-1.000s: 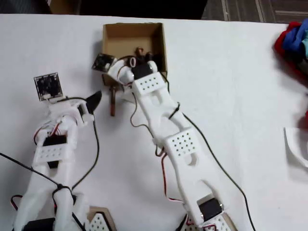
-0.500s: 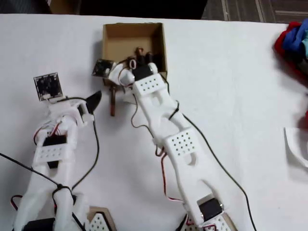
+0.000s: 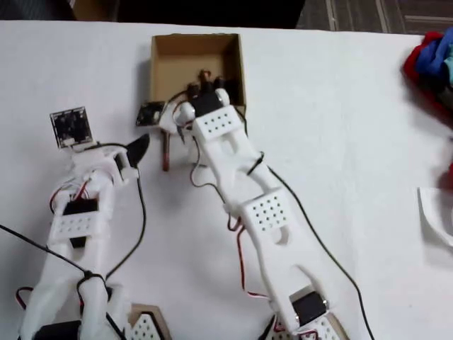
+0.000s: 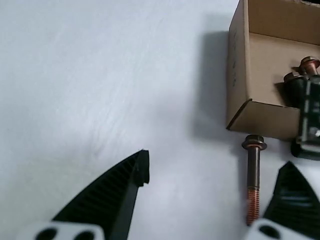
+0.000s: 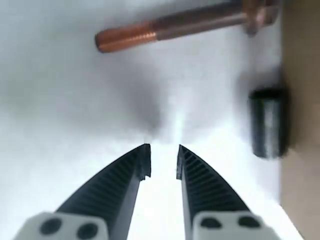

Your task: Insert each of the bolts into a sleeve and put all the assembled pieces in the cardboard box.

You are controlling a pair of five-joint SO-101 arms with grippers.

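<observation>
The cardboard box stands at the table's far middle, with assembled bolt pieces in its near corner, also seen from the left wrist. One copper bolt lies loose on the table just before the box's near left corner. A black sleeve lies against the box wall. My right gripper hovers over the table near bolt and sleeve, holding nothing, with only a narrow gap between its fingers. My left gripper stands wide open beside the bolt.
A heap of coloured cloth and a white object lie at the right edge. Cables trail along both arms. White tabletop stretches to the left of the box.
The right arm's wrist has turned down over the table. The left arm and the loose bolt have stayed put.
</observation>
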